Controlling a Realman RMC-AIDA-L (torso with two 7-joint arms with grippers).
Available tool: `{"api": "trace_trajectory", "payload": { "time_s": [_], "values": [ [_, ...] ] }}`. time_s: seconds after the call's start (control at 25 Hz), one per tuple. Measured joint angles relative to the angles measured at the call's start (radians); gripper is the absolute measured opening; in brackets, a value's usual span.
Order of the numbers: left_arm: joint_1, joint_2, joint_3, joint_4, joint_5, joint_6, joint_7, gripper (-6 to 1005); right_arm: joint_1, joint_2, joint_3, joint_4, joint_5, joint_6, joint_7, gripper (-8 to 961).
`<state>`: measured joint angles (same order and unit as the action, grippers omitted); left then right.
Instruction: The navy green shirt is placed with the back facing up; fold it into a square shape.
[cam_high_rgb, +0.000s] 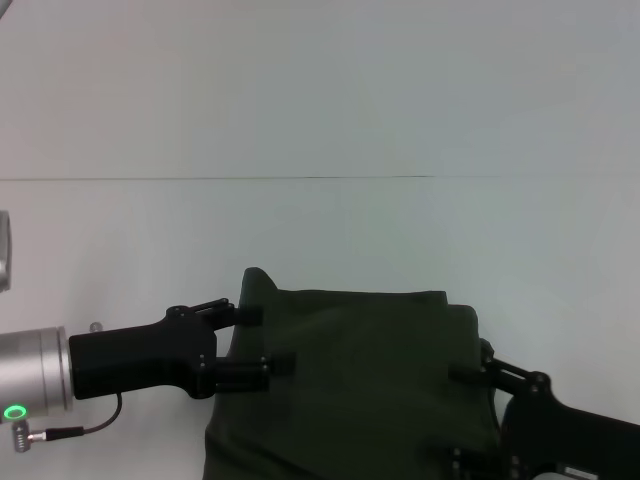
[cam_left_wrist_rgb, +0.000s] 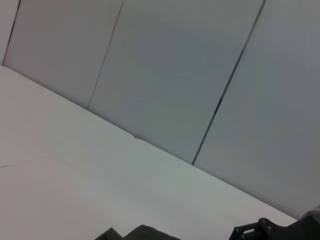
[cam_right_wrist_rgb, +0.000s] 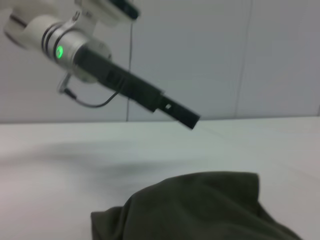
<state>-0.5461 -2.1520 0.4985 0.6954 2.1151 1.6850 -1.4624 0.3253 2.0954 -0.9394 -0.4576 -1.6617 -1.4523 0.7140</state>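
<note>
The navy green shirt lies bunched and partly folded on the white table, at the near centre, plain side up. No lettering shows. My left gripper is open at the shirt's left edge, its fingers over the cloth. My right gripper is open at the shirt's right edge. The shirt also shows in the right wrist view as a raised mound, with the left gripper above the table beyond it. A corner of the shirt and the right gripper show in the left wrist view.
A thin seam runs across the table farther back. Grey wall panels stand behind the table. The left arm's silver wrist with a green light is at the left edge.
</note>
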Motion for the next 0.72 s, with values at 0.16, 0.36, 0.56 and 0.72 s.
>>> {"api": "trace_trajectory", "payload": {
  "time_s": [0.16, 0.36, 0.56, 0.72],
  "values": [
    [0.001, 0.0, 0.0, -0.001, -0.001, -0.016, -0.017, 933, 0.031, 0.004, -0.059, 0.018, -0.015, 0.069, 0.0, 838],
    [0.001, 0.001, 0.0, -0.002, -0.001, -0.041, -0.036, 932, 0.053, 0.005, -0.099, 0.046, -0.015, 0.115, -0.001, 838],
    [-0.006, 0.005, 0.0, -0.014, -0.001, -0.066, -0.057, 933, 0.039, 0.002, -0.062, 0.038, 0.01, 0.074, -0.001, 838],
    [-0.028, 0.019, 0.003, -0.013, 0.008, -0.105, -0.203, 926, 0.013, -0.003, 0.049, 0.036, 0.058, -0.053, -0.014, 837]
  ]
}}
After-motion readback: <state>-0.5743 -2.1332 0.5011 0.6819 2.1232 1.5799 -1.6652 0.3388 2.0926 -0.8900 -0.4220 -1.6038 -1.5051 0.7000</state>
